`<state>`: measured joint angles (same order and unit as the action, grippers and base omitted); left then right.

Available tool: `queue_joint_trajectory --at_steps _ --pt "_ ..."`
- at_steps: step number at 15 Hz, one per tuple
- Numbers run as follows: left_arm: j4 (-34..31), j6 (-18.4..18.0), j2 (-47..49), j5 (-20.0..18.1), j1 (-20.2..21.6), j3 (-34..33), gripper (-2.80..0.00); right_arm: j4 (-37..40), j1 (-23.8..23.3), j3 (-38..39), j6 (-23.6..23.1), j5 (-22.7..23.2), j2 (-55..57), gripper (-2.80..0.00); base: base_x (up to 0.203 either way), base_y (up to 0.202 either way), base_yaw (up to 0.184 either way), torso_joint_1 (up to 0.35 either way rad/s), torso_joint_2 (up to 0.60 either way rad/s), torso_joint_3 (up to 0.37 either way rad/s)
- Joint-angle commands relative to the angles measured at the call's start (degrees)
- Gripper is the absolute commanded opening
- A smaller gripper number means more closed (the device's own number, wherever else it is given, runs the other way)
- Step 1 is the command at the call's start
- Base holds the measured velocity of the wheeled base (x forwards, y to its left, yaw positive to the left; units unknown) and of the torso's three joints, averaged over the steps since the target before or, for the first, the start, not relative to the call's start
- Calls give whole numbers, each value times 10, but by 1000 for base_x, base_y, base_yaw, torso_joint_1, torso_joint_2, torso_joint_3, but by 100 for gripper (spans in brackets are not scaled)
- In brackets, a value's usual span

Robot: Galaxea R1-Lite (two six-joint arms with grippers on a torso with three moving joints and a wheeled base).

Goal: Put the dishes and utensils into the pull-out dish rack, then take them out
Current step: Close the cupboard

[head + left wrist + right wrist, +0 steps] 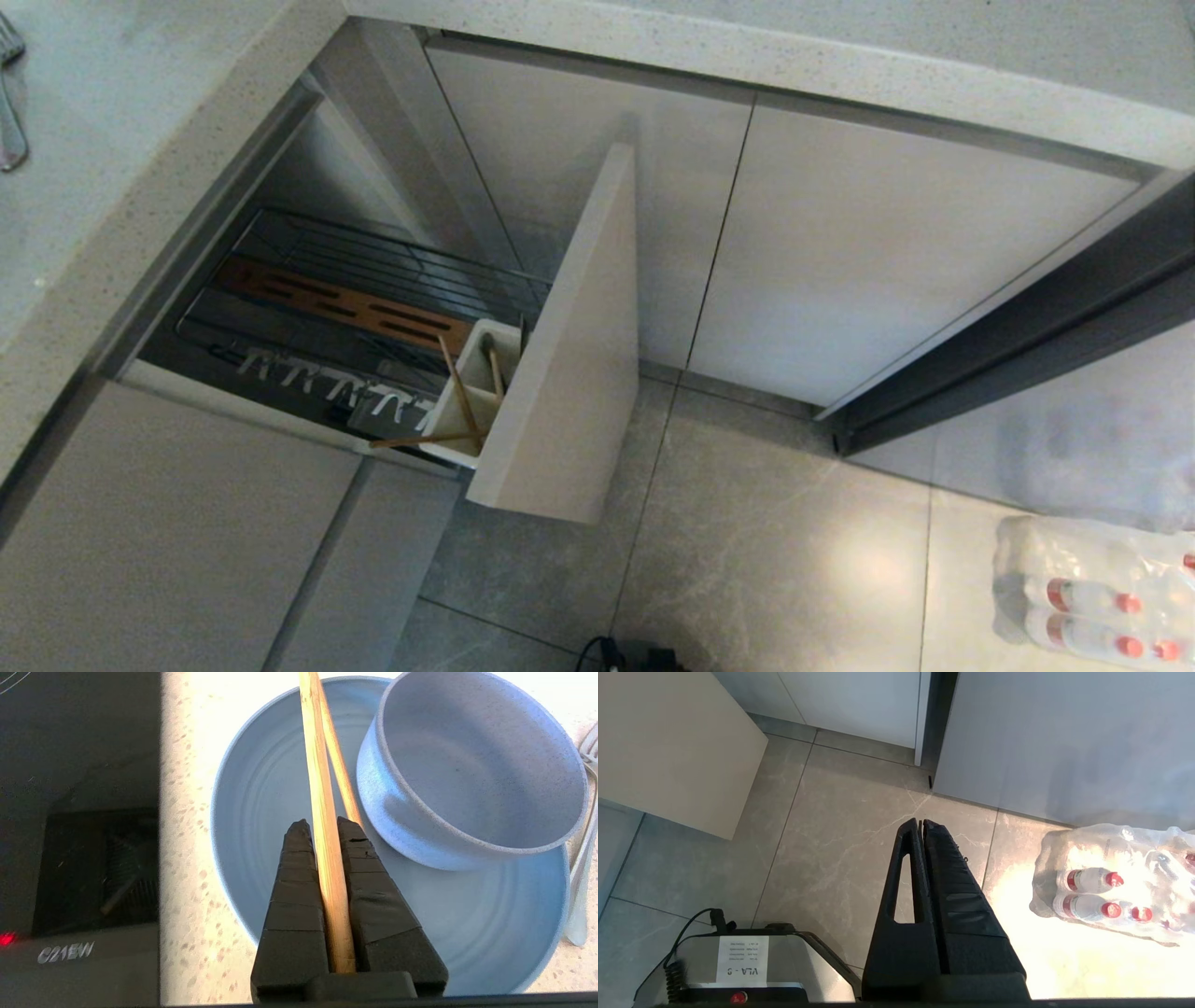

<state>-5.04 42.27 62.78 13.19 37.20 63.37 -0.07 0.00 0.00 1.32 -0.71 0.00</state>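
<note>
The left gripper (322, 828) has its fingers pinched nearly shut on one chopstick (314, 742), which runs out lengthwise between the pads. It hangs above the plate (261, 812), and the bowl (467, 788) sits in that plate just beside the stick. A second stick (338, 770) angles off behind one finger; I cannot tell whether it is gripped too. The fork (581, 877) lies on the counter (187, 835) against the plate's right-hand rim.

In the head view the rack (373, 271) stands pulled out at 9 o'clock of centre. Its caddy (448, 425) is at the front end, behind the panel (569, 373), and already holds other chopsticks (457, 383), one of them leaning out toward 8 o'clock. So this is the chopstick step, though whether the stick is leaving the plate or arriving I cannot judge.

If it is loading, the next move needs a lift clear of the bowl's rim. The stick must then be carried down past the counter edge at 10 o'clock and tipped upright over the caddy.

Room is tight, with the bowl wall close on one side and the hob (79, 812) beyond the plate on the other. The caddy mouth is small and partly barred by the leaning stick.

The right gripper (920, 822) is parked with its fingers together over the floor (840, 849), and the bottles (1092, 891) are well apart from it.
</note>
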Motion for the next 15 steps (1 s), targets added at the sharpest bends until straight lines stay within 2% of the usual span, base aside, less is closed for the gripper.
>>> queue_joint_trajectory --at_steps 1,8,15 --pt "10 0 2 1 0 -11 -280 0 0 0 0 0 1 -280 0 0 0 0 0 0" --pt "38 0 7 -11 0 -43 -280 0 0 0 0 0 1 -280 0 0 0 0 0 0" --pt "38 -1 6 -11 0 -47 -280 0 0 0 0 0 1 -280 0 0 0 0 0 0"
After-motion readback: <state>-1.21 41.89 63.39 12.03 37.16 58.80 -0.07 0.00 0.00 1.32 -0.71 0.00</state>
